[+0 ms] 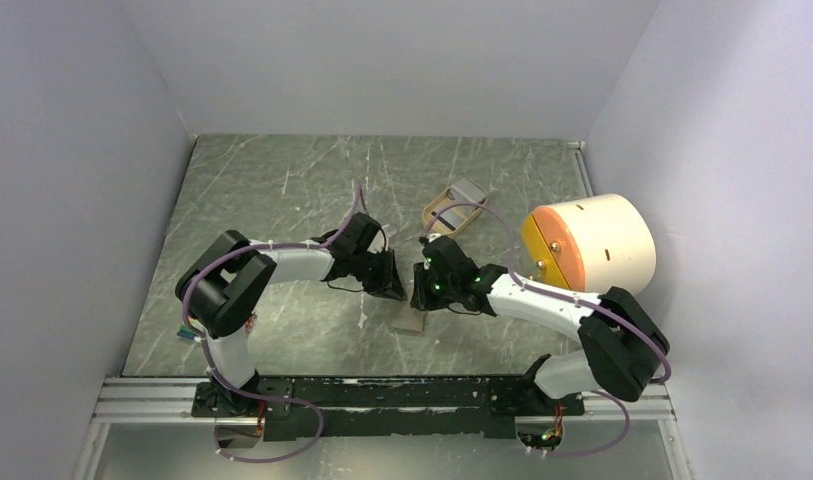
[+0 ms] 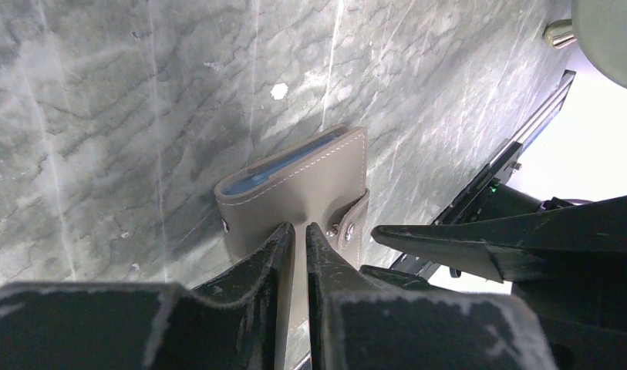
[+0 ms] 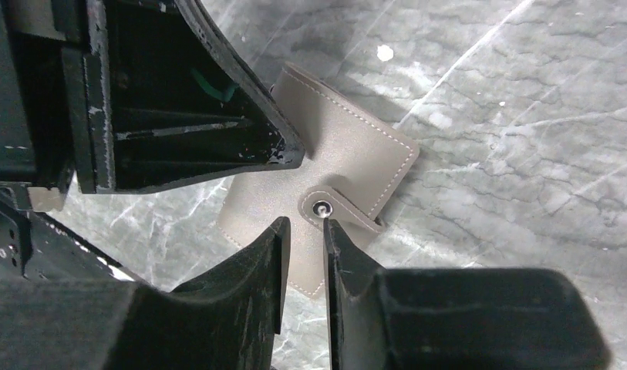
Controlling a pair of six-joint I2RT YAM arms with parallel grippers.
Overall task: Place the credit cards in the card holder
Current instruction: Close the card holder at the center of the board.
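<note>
Top view: both arms bend inward, left gripper point(image 1: 390, 280) and right gripper point(image 1: 424, 293) meeting right over the card holder point(image 1: 409, 322). Left wrist: jaws nearly shut over the card holder, blue credit cards point(image 2: 279, 168) tucked inside it. Right wrist: jaws slightly parted, tips at its snap point(image 3: 321, 207), gripping nothing.

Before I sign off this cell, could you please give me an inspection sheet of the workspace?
Surface: grey marbled tabletop, scratched.
Job's things: grey-olive snap-button card holder folded shut, strap across its face; light blue card edge showing inside.
Clutter: tan oval plastic tray; big cream cylinder with orange face.
End effectors: left end effector nearly shut over the holder's face; right end effector at the snap, grip unclear.
Cables: purple cables along both arms.
Surroundings: plain pale walls.
</note>
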